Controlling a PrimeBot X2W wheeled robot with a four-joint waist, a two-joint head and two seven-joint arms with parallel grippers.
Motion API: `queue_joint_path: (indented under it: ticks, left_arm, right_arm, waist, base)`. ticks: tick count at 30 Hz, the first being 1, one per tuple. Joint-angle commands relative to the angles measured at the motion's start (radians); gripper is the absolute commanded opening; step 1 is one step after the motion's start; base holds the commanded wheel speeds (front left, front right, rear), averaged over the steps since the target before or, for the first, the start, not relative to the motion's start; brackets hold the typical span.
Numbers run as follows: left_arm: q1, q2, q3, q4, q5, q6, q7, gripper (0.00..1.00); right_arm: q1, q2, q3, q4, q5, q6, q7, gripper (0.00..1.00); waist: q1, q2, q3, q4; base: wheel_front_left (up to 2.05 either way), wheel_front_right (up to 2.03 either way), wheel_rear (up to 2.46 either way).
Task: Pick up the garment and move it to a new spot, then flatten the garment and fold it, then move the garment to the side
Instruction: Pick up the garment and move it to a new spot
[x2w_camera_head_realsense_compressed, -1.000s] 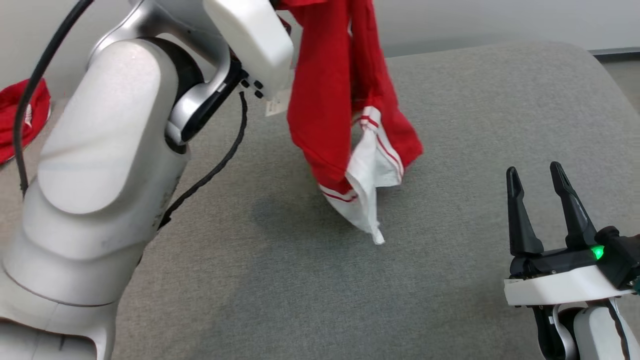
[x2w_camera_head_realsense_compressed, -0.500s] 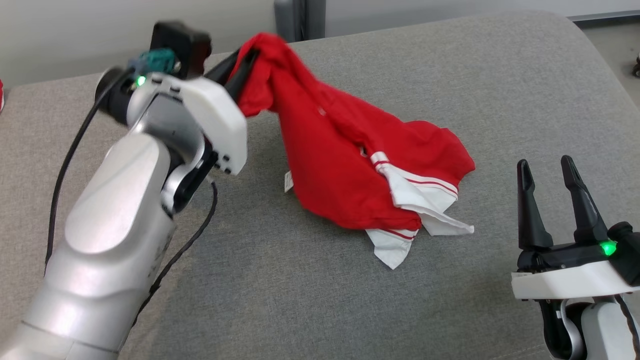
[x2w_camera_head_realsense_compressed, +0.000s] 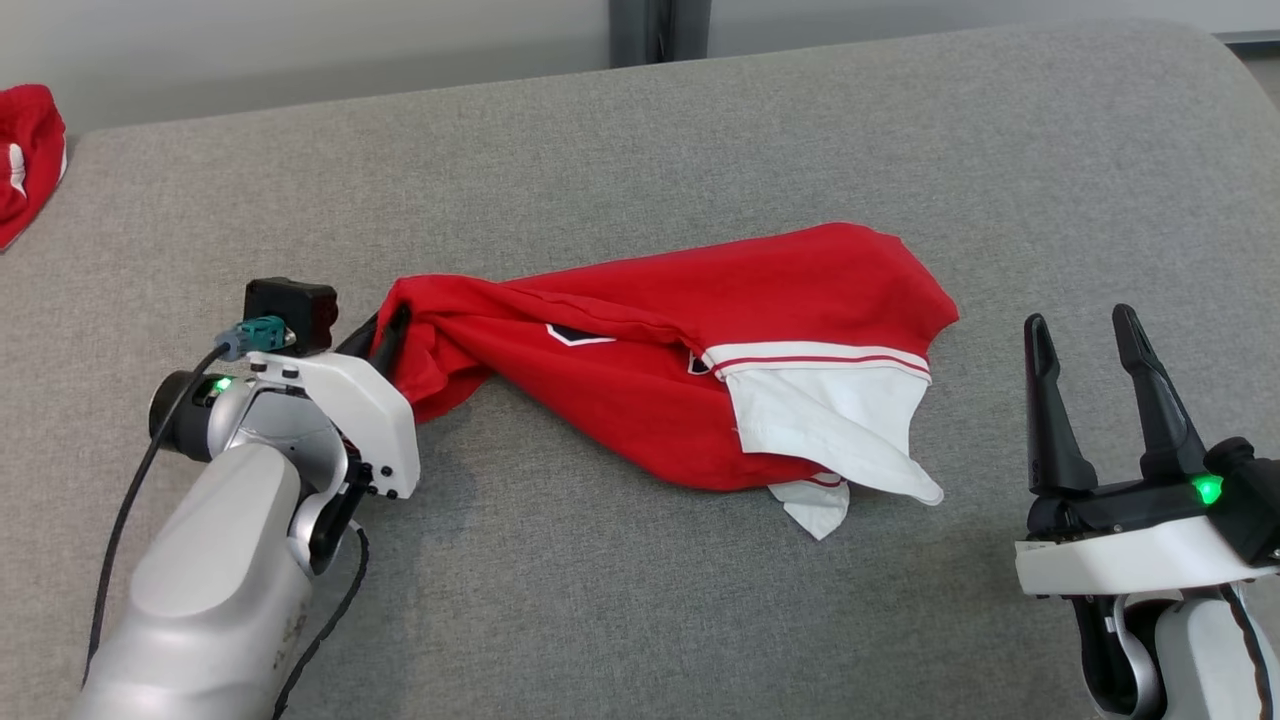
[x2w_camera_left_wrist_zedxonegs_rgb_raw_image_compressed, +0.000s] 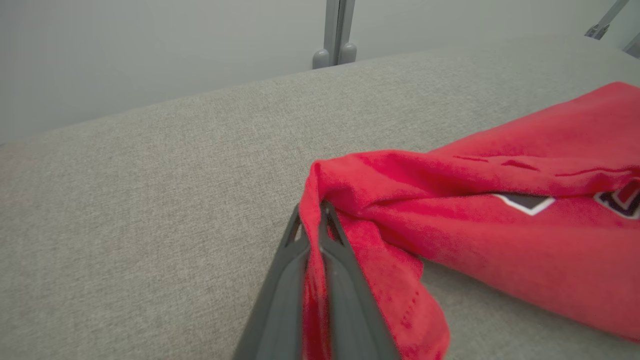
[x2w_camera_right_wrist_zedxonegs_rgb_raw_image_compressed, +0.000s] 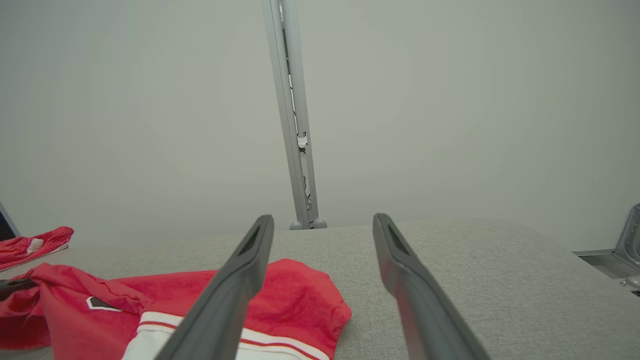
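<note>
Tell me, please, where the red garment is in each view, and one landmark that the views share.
Head view: the red garment lies across the middle, its left end in the left gripper.
Left wrist view: red garment from centre to right edge.
Right wrist view: red garment at lower left.
Shared landmark: the grey post behind the far edge.
</note>
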Motion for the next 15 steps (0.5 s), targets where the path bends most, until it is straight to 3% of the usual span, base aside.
queue_joint_path:
  ticks: [1,2,10,15]
  left_arm:
    - [0.008,-0.001,0.005,0.01,-0.009,0.005,-0.022,0.72]
    - [0.012,-0.007,0.008,0.019,-0.013,0.004,-0.041,1.0]
    - [0.052,-0.034,0.017,0.049,-0.025,-0.012,-0.17,1.0]
    - [0.094,-0.046,0.032,0.015,-0.037,-0.001,-0.261,1.0]
  right_arm:
    - [-0.004,-0.006,-0.001,-0.001,-0.008,0.0,-0.005,1.0]
    - [-0.001,-0.006,-0.001,-0.001,-0.009,0.0,-0.005,1.0]
    - [0.023,-0.006,-0.003,0.007,-0.025,0.0,-0.005,1.0]
    - [0.04,-0.006,0.001,0.01,-0.032,0.0,-0.005,1.0]
  waist:
    - [0.0,0.0,-0.003,0.004]
    - [0.0,0.0,-0.005,0.006]
    - [0.0,0.0,-0.041,0.034]
    - [0.0,0.0,-0.074,0.048]
  base:
    - [0.0,0.0,0.0]
    - [0.0,0.0,0.0]
    - [0.0,0.0,0.0]
    - [0.0,0.0,0.0]
